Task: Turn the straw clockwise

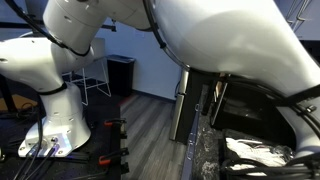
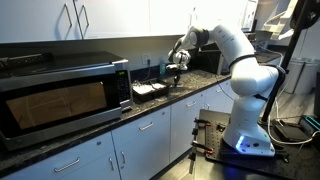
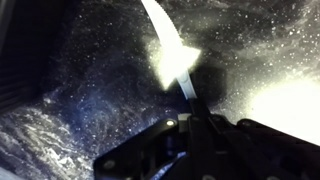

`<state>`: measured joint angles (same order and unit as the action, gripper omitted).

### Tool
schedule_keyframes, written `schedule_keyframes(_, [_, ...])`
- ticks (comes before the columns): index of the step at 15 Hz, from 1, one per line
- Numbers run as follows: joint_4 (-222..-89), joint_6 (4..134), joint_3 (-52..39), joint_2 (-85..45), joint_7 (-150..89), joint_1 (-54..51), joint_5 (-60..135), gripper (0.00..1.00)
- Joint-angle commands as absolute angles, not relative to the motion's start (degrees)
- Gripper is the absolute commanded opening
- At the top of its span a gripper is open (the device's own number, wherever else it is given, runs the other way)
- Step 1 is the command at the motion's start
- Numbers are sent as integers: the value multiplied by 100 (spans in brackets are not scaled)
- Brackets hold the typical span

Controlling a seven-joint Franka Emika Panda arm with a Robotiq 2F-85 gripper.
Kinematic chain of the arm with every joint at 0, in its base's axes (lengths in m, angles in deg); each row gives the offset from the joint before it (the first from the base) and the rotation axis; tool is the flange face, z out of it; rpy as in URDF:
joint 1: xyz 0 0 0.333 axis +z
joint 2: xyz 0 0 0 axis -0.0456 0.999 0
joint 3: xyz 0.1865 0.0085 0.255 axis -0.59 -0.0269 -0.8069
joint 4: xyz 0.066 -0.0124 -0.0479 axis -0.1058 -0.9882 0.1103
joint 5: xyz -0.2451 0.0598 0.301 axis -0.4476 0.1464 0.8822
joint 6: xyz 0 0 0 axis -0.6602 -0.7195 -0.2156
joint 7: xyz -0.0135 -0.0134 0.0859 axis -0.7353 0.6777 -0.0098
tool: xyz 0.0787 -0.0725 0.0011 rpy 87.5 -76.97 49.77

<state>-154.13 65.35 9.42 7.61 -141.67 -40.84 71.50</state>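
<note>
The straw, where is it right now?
In the wrist view the straw runs from the top centre down to the gripper, over the dark speckled countertop.

Setting was a kitchen: microwave (image 2: 62, 95) stood on a dark speckled surface (image 2: 150, 102), with white cabinets (image 2: 75, 20) above and below.
</note>
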Motion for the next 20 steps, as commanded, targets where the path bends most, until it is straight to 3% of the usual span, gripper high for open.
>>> schedule_keyframes(1, [-15377,6531,868,767,-14211,-4145,7084,1])
schedule_keyframes(10, [-15478,7771,1188,1068,-16457,-3708,7061,0])
schedule_keyframes(16, [-15430,7595,1318,1196,-18123,-3546,6883,0])
schedule_keyframes(17, [-15534,7459,2143,1370,-17573,-2945,7850,0])
schedule_keyframes(20, [-15625,7349,2602,1514,-17431,-2545,8614,0])
